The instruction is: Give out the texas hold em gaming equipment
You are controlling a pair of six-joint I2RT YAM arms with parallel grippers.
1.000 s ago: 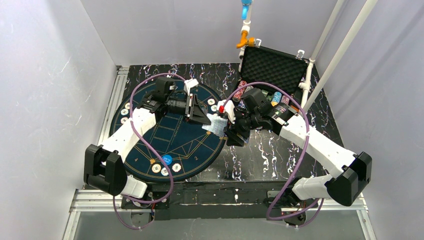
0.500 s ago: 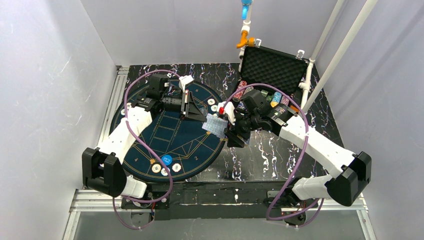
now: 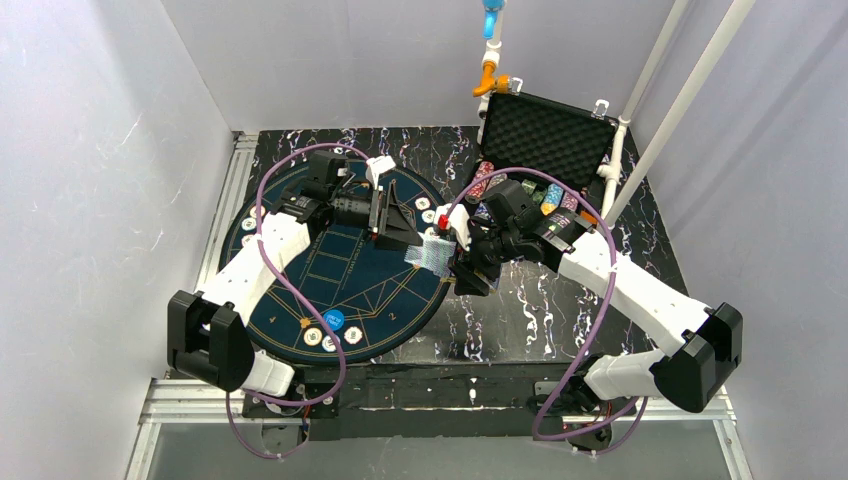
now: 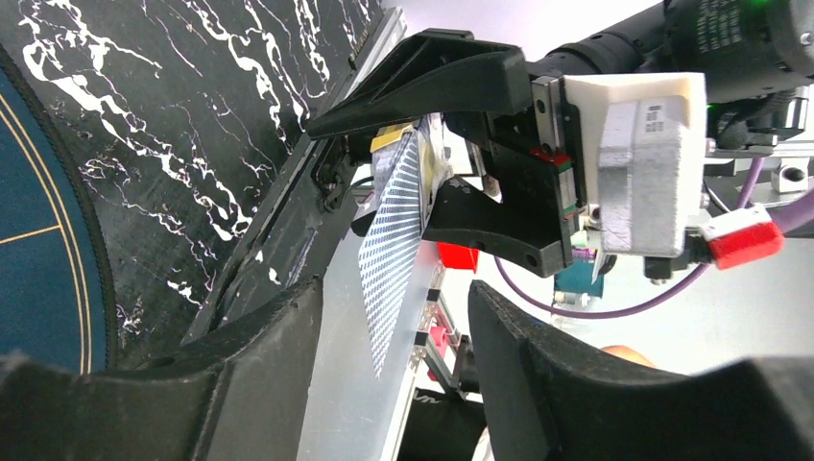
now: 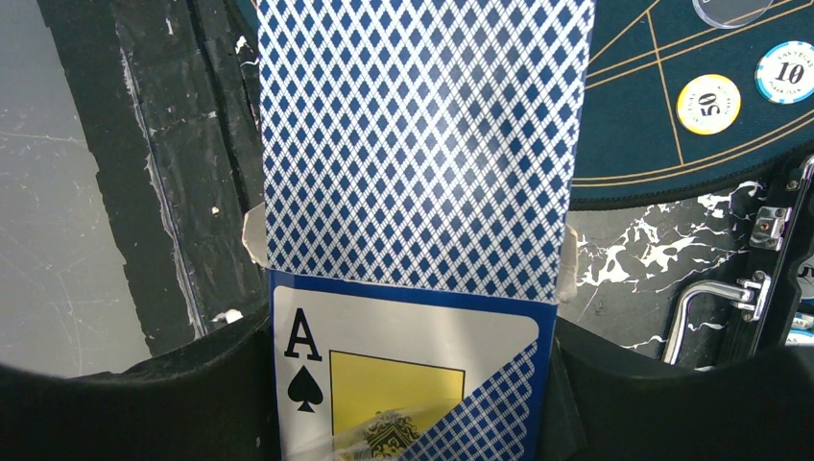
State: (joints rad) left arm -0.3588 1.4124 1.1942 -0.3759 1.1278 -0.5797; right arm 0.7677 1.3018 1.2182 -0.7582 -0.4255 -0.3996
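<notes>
My right gripper [image 3: 463, 264] is shut on a playing-card box [image 5: 413, 379] with an ace of spades on its face. Blue-patterned cards [image 5: 422, 134] stick out of the box toward the mat; they also show in the top view [image 3: 431, 252]. My left gripper [image 3: 407, 237] is open, with its fingers on either side of the protruding cards' edge [image 4: 392, 252] but not closed on them. Poker chips lie on the round mat [image 3: 300, 275] near its right rim [image 5: 708, 104], at its near edge [image 3: 353, 334] and at its left edge [image 3: 248, 225]. A blue button disc [image 3: 334, 320] lies at the near edge.
The open black foam-lined case [image 3: 545, 135] stands at the back right with rows of chips [image 3: 550, 195] in its lower half. Its metal handle [image 5: 715, 293] lies close to my right gripper. White pipes rise at the right, and the metal frame edges the table.
My left gripper drew back toward the far left half a second ago, then came back to the protruding cards. My right gripper with the box shifted slightly toward the near edge.
</notes>
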